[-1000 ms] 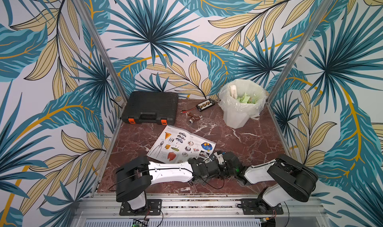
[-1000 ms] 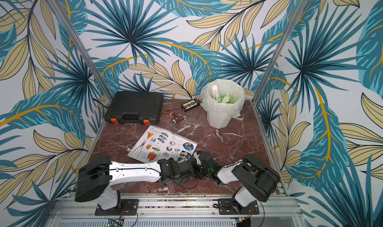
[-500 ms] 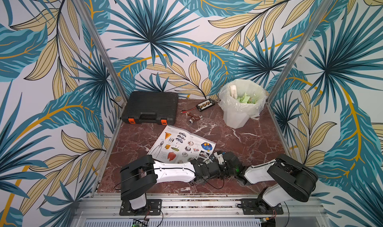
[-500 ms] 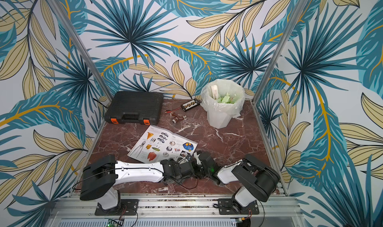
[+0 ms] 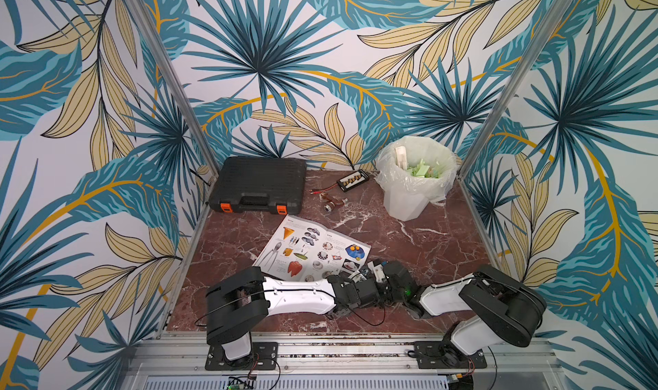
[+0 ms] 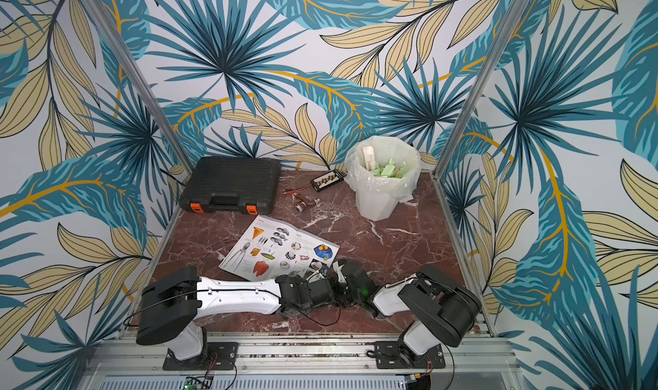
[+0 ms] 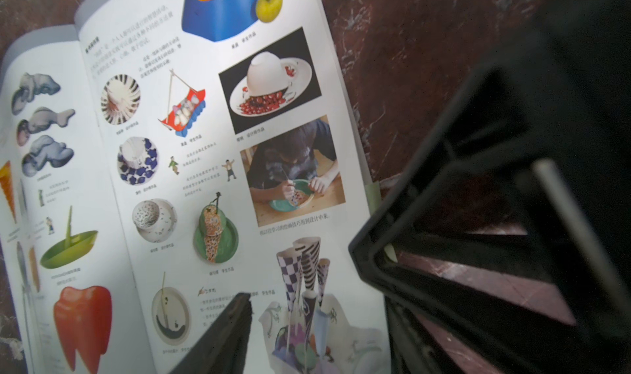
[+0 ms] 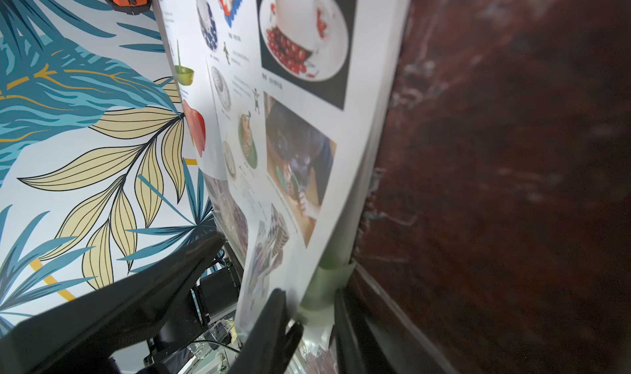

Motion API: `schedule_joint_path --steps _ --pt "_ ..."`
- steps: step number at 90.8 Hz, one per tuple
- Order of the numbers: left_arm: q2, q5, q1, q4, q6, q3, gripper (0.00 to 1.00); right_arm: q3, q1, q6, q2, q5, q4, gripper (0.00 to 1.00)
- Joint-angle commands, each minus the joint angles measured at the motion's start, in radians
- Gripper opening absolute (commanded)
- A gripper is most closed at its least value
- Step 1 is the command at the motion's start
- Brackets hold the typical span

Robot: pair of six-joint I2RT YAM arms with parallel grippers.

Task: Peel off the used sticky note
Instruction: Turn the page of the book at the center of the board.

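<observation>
Spot the note [image 8: 324, 280] at the page edge of the book [image 7: 205, 184], between right tool [image 8: 310, 304] jaws; cannot tell whether pinched. Left tool [image 7: 300, 275] apart over the page. Beware pulling before pinning: likely lifts or tears page, drags book.

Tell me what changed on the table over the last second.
The left arm swung its elbow slightly toward the right arm, left gripper staying at the book's near corner. Nothing visibly grabbed or released. The right gripper stays on the green sticky note; toolbox and bin unmoved.
</observation>
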Motion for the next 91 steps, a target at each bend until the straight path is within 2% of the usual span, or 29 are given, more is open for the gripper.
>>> schedule_joint_path --steps 1,69,91 --pt "-0.022 -0.019 -0.003 -0.002 0.0 0.024 0.59 -0.027 0.002 0.005 -0.013 0.026 -0.057 0.29" --pt "-0.015 -0.04 -0.002 -0.024 0.002 0.034 0.28 -0.026 -0.018 -0.012 -0.146 0.039 -0.164 0.32" --pt "-0.04 -0.113 -0.001 -0.073 -0.019 0.044 0.27 -0.026 -0.028 -0.023 -0.222 0.048 -0.226 0.33"
